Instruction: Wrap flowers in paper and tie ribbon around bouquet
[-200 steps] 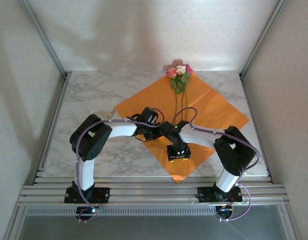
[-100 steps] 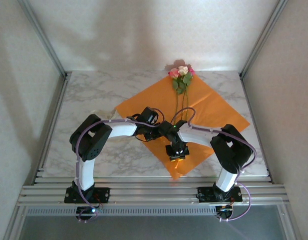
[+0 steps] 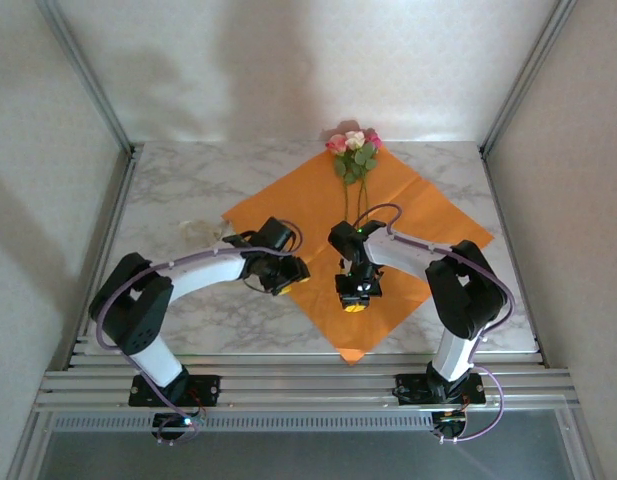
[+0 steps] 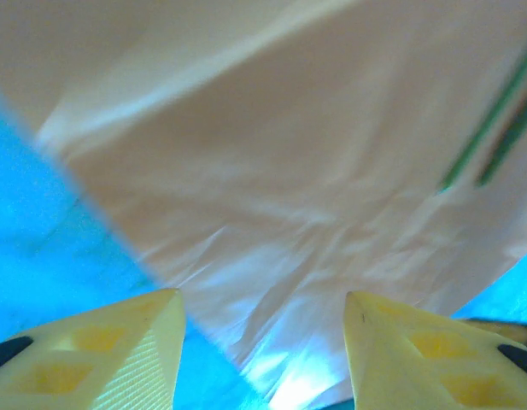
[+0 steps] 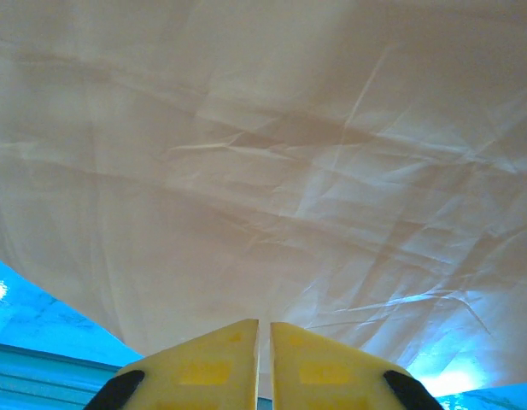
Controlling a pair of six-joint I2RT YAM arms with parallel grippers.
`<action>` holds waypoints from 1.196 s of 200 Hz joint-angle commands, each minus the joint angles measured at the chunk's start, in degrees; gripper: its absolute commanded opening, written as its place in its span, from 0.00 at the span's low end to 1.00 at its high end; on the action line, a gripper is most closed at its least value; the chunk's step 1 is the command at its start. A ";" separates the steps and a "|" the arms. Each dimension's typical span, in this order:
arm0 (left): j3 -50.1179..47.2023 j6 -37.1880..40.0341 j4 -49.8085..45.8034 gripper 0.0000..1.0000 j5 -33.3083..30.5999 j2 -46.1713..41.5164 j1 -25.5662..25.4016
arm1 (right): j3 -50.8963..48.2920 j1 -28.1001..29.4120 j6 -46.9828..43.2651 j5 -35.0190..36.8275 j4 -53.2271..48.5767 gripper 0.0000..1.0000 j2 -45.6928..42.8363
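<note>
The orange paper [image 3: 408, 215] lies as a diamond on the marble table [image 3: 178, 180]. The flowers [image 3: 353, 143] rest on its far corner, with their thin green stems [image 3: 348, 200] running towards me. My left gripper [image 3: 288, 272] hovers at the sheet's left edge. It is open, with nothing between its fingers [image 4: 261, 295], and the creased paper [image 4: 272, 171] and the stems [image 4: 494, 120] lie beyond. My right gripper [image 3: 355, 300] hovers over the near part of the sheet. Its fingers are nearly shut just above the paper [image 5: 265, 323]. A pale ribbon [image 3: 200, 229] lies faintly on the marble to the left.
Aluminium frame rails [image 3: 288, 385] run along the near edge by the arm bases. Pale walls with slanted posts [image 3: 88, 80] enclose the table. Bare marble lies left of the sheet, and a narrower strip of it on the right [image 3: 503, 300].
The left arm drew back to the left and its jaws opened. The right jaws nearly closed above the sheet. Paper and flowers shifted slightly left.
</note>
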 commanded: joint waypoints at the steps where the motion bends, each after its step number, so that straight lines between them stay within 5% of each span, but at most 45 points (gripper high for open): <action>1: -5.44 -8.10 4.81 0.48 7.19 -1.39 -0.31 | 0.89 -0.15 -1.45 -2.04 -2.94 0.19 0.28; 57: -2.38 -7.83 10.02 0.35 6.40 4.77 -0.04 | -5.55 7.64 3.02 -3.88 3.53 0.45 -3.96; 150: -3.61 -4.35 11.11 0.19 3.54 5.80 4.18 | 2.92 18.97 -2.86 9.13 4.33 0.47 4.57; 184: -4.11 -4.05 11.34 0.17 3.45 6.03 4.60 | 1.62 19.75 -2.89 10.09 5.58 0.45 5.97; 239: -3.05 -3.86 10.65 0.16 2.85 6.13 4.71 | 2.88 19.64 -5.27 12.52 4.54 0.22 8.65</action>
